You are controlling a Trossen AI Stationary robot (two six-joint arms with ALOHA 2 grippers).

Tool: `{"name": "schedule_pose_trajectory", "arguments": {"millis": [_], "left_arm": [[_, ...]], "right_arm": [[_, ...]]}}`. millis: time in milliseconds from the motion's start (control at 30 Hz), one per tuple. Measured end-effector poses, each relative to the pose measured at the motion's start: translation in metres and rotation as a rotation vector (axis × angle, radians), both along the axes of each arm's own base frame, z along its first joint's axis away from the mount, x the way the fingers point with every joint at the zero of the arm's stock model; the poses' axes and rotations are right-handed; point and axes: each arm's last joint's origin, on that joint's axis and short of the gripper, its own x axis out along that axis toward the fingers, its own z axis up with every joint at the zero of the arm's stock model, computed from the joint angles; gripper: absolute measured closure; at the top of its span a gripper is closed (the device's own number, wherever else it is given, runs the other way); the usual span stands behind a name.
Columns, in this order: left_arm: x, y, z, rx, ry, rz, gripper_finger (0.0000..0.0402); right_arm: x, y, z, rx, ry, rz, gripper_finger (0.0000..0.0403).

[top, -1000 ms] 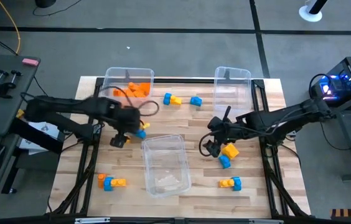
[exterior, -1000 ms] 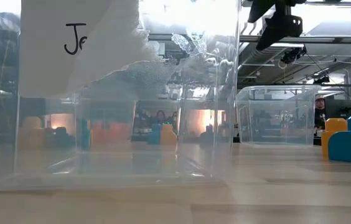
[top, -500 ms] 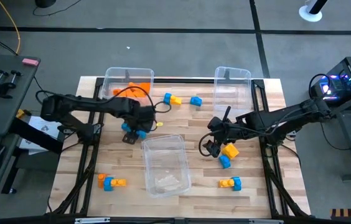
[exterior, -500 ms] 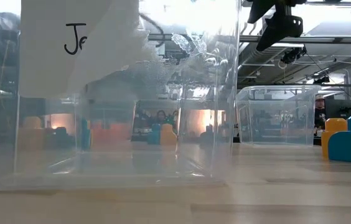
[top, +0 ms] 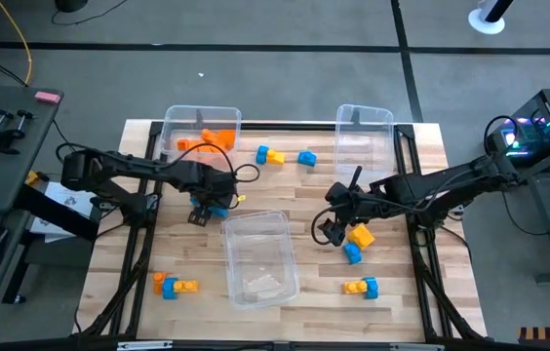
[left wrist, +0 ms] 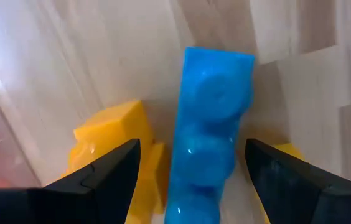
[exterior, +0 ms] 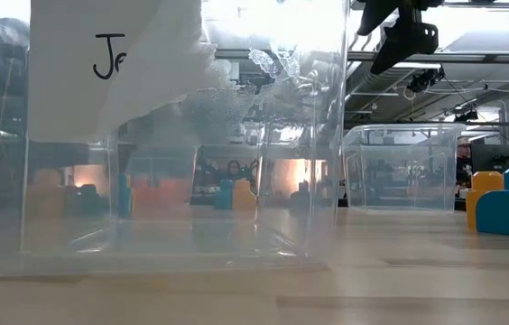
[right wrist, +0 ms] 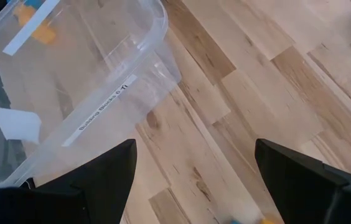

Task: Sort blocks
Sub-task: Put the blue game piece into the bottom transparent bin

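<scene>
Bright room light, with glare in the low view and blur up close.

From above, the light is even and the wooden table (top: pixel 285 175) shows only soft, faint shadows. In the low view, strong white light shines through the clear bin (exterior: pixel 155 135) and washes out its top, and the room behind looks hazy. Right in front of the left claw (left wrist: pixel 188 186), the blue block (left wrist: pixel 210 124) looks big and soft, not sharp. Near the right claw (right wrist: pixel 194 186), the wood grain looks clear.
</scene>
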Motion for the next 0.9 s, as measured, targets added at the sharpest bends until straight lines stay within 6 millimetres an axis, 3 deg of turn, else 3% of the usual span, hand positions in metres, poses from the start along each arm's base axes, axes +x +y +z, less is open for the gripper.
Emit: {"name": "schedule_pose_trajectory", "arguments": {"millis": [567, 700, 900], "left_arm": [[-0.005, -0.002, -0.017, -0.039, -0.038, 0.014, 0.0129], [-0.003, -0.002, -0.017, -0.037, -0.064, 0.043, 0.0175], [-0.003, -0.002, -0.015, -0.059, -0.064, 0.113, 0.0304]], "right_arm": [[0.000, -0.001, 0.000, -0.016, -0.005, -0.015, 0.0080], [0.000, -0.001, 0.000, -0.031, -0.009, -0.027, 0.0080], [0.000, -0.001, 0.000, -0.031, -0.009, -0.027, 0.0080]]}}
